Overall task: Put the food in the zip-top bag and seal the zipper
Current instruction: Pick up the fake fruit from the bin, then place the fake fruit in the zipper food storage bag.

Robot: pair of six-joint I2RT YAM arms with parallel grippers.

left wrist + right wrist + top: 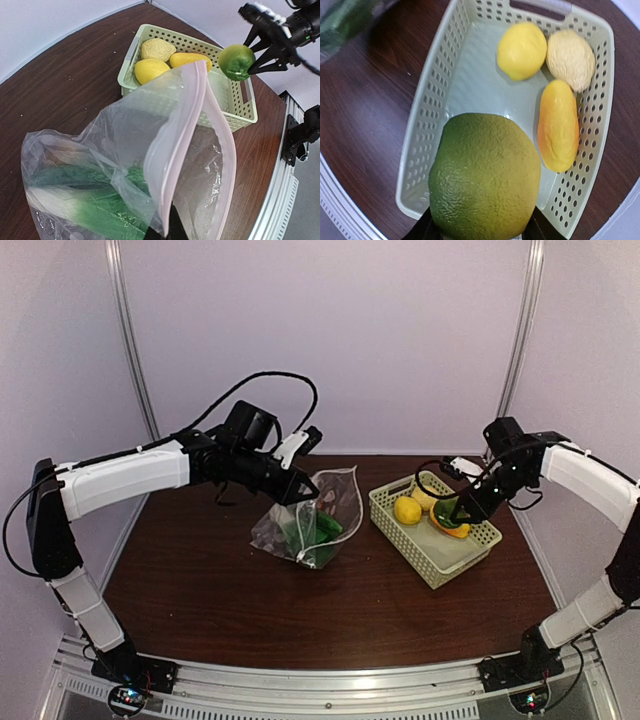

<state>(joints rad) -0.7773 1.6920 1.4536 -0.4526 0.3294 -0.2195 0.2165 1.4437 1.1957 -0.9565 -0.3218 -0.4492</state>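
The clear zip-top bag [310, 522] hangs at the table's middle, its mouth up. My left gripper [303, 493] is shut on the mouth edge. In the left wrist view the pale zipper [176, 145] runs up from my left gripper [170, 227], and a green leafy vegetable [95, 210] lies inside the bag [125, 165]. My right gripper [481, 232] is shut on a round green fruit [485, 177], held just above the basket [427, 110]. Below it lie a yellow lemon [521, 50], a pale bumpy potato [571, 59] and an orange-yellow piece [558, 125].
The pale green lattice basket [440, 565] sits right of the bag on the dark wooden table [200, 580]. White walls close in the back and both sides. A metal rail [330, 685] with both arm bases runs along the near edge.
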